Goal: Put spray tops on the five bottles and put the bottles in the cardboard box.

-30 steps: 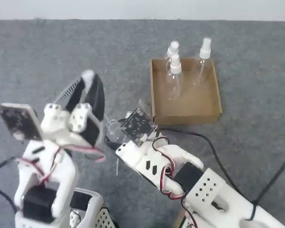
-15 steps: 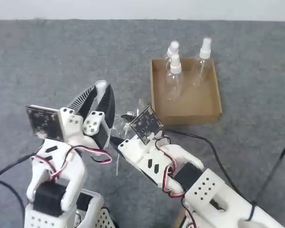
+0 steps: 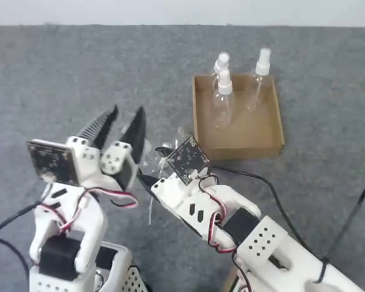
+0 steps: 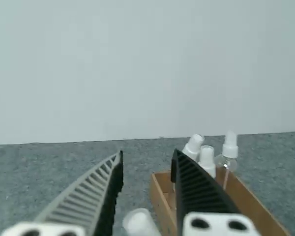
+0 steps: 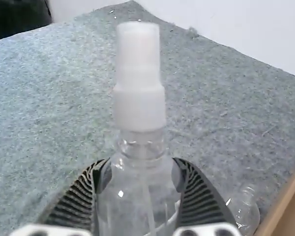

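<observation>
Cardboard box (image 3: 243,135) was set toward the far edge of the table (image 3: 79,67), right of its middle, and three bottles with spray tops (image 3: 222,102) were stood in it along its far wall. A fourth bottle (image 5: 137,206) was clamped at its shoulder between the jaws of the right gripper (image 5: 139,169), outside the box and near its near-left corner, with its neck and spray top (image 5: 137,91) standing out beyond the fingertips. The left gripper (image 3: 126,113) was held just beside it, its jaws partly open and nothing taken between them. A further clear bottle (image 5: 245,210) was seen standing on the table close to the box wall; whether a top was fitted could not be told. The bottles were judged light, thin-walled and smooth, likely to slip or dent under a hard squeeze, and top-heavy once capped. The body just under the neck was judged the safest hold, with the spray top kept free
</observation>
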